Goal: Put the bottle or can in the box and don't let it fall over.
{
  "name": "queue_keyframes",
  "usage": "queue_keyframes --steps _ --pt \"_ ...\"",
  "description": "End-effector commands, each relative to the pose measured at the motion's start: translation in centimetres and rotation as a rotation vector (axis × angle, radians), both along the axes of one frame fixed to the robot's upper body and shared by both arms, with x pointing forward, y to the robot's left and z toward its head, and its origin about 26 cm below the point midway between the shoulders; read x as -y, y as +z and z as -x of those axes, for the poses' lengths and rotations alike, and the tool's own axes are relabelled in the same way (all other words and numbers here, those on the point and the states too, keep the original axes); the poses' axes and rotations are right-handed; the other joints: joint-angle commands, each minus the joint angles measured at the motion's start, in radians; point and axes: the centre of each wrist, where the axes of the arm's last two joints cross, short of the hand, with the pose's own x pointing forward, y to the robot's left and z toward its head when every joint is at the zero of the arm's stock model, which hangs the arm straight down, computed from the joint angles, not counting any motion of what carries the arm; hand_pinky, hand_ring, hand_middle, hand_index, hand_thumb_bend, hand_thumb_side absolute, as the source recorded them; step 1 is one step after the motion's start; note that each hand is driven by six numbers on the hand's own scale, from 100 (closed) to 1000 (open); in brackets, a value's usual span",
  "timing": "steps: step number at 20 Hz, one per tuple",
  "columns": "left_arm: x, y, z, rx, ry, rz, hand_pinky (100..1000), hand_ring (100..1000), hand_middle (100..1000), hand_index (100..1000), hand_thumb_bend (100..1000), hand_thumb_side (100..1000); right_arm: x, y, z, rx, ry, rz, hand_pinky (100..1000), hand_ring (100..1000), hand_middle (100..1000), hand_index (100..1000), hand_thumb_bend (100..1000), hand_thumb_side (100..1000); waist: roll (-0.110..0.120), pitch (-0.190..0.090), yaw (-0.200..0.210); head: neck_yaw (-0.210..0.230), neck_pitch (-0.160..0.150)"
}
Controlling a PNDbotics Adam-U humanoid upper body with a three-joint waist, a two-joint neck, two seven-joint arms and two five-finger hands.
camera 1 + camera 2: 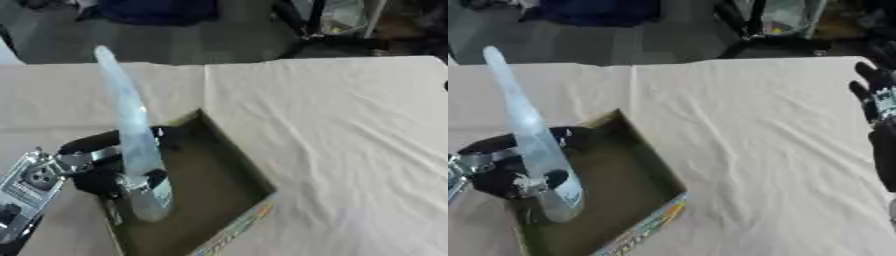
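Left hand (105, 167), at 8 o'clock, has its fingers open round the bottle (136, 145), which stands inside the box (223, 187), neck tilted toward 11 o'clock. Right hand (878, 107), at 3 o'clock over the tabletop (341, 130), fingers straight, holds nothing.

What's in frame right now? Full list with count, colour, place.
bottle: 1, clear pale blue, tall, leaning, base inside the box, left hand open round it
box: 1, shallow, olive-brown inside with a colourful printed edge, lower left of the table
table: 1, covered in beige cloth, fills most of the view
clutter: dark and blue shapes on the floor beyond the far edge
left hand: black, open round the lower bottle
right hand: black, open, fingers up, at the right edge
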Motion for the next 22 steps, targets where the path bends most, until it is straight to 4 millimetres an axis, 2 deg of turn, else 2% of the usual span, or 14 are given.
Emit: queue_keyframes --steps 1,2,3,4,5,6,9,13,16,17,18,19,20,22 --pt "-0.33 1.06 0.14 0.011 -0.017 -0.002 1000 1000 1000 909 100 105 0.43 1.15 0.34 0.034 -0.008 0.023 1000 1000 969 1000 100 470 0.002 -0.021 -0.002 0.001 -0.007" --pt "-0.34 1.15 0.17 0.012 -0.019 0.014 1000 1000 1000 911 100 225 0.44 1.16 0.34 0.034 -0.008 0.022 1000 1000 968 1000 100 470 0.003 -0.021 -0.002 0.001 -0.007" --pt "-0.39 1.21 0.17 0.014 -0.018 0.028 1000 1000 1000 914 311 683 0.44 1.16 0.34 0.033 -0.008 0.022 1000 1000 968 1000 100 470 0.003 -0.021 -0.003 0.0 -0.007" --pt "-0.48 1.27 0.16 0.019 -0.009 0.044 1000 1000 1000 914 423 818 0.44 1.18 0.33 0.034 -0.008 0.021 1000 1000 968 1000 100 470 0.004 -0.022 -0.003 0.0 -0.008" --pt "-0.54 1.32 0.17 0.026 0.0 0.055 1000 1000 1000 910 568 998 0.44 1.19 0.33 0.034 -0.007 0.02 1000 1000 968 1000 100 470 0.004 -0.022 -0.004 0.0 -0.009" --pt "-0.62 1.39 0.17 0.037 0.015 0.064 1000 1000 1000 909 642 1000 0.44 1.2 0.33 0.034 -0.008 0.019 1000 1000 968 1000 100 470 0.005 -0.022 -0.004 0.0 -0.009" --pt "-0.69 1.46 0.23 0.076 0.059 0.068 1000 1000 1000 916 745 1000 0.45 1.23 0.32 0.033 -0.007 0.017 1000 1000 967 1000 100 470 0.006 -0.024 -0.006 0.001 -0.008" --pt "-0.57 1.37 0.39 0.121 0.081 0.041 1000 1000 1000 927 750 1000 0.5 1.26 0.33 0.032 -0.007 0.016 1000 1000 966 1000 100 470 0.009 -0.028 -0.01 0.004 -0.011" --pt "-0.67 1.29 0.5 0.133 0.083 0.026 1000 1000 1000 932 675 1000 0.55 1.28 0.34 0.031 -0.008 0.015 1000 1000 966 1000 100 470 0.011 -0.031 -0.01 0.009 -0.008" --pt "-0.71 1.31 0.55 0.137 0.079 0.02 1000 1000 1000 937 447 790 0.56 1.28 0.34 0.031 -0.008 0.015 1000 1000 966 1000 100 470 0.012 -0.031 -0.01 0.01 -0.007" --pt "-0.65 1.24 0.62 0.134 0.064 0.004 1000 1000 1000 933 332 507 0.57 1.27 0.35 0.03 -0.008 0.015 1000 1000 966 1000 100 470 0.013 -0.032 -0.011 0.011 -0.007" --pt "-0.6 1.13 0.66 0.125 0.045 -0.015 1000 1000 1000 932 262 368 0.58 1.26 0.35 0.029 -0.008 0.016 1000 1000 965 1000 100 470 0.014 -0.033 -0.011 0.012 -0.007" --pt "-0.6 0.93 0.64 0.105 0.03 -0.028 1000 1000 1000 932 124 100 0.58 1.27 0.35 0.029 -0.008 0.016 1000 1000 965 1000 100 470 0.014 -0.033 -0.012 0.013 -0.008" --pt "-0.63 0.73 0.57 0.068 0.013 -0.032 1000 1000 1000 936 100 100 0.58 1.29 0.35 0.029 -0.008 0.015 1000 1000 965 1000 100 470 0.015 -0.034 -0.013 0.013 -0.008"
